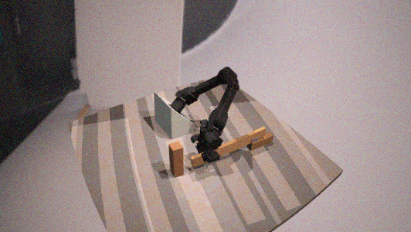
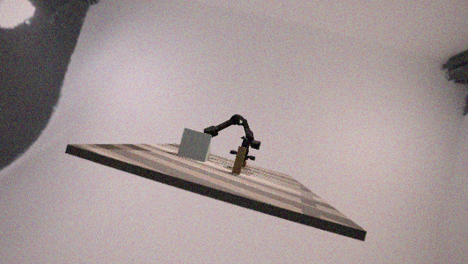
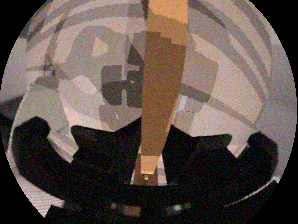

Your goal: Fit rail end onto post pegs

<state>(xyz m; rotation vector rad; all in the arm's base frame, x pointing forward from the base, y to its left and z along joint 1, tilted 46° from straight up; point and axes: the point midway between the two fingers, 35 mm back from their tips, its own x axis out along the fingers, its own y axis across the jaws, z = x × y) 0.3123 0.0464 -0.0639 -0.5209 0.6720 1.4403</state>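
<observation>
Striped desk in grey and tan bands, carrying, left to right: grey box at the arm's base; upright wooden post; end effector open around the near end of the rail, that end just beside the post but apart from it; footboard block under the rail's far end
</observation>
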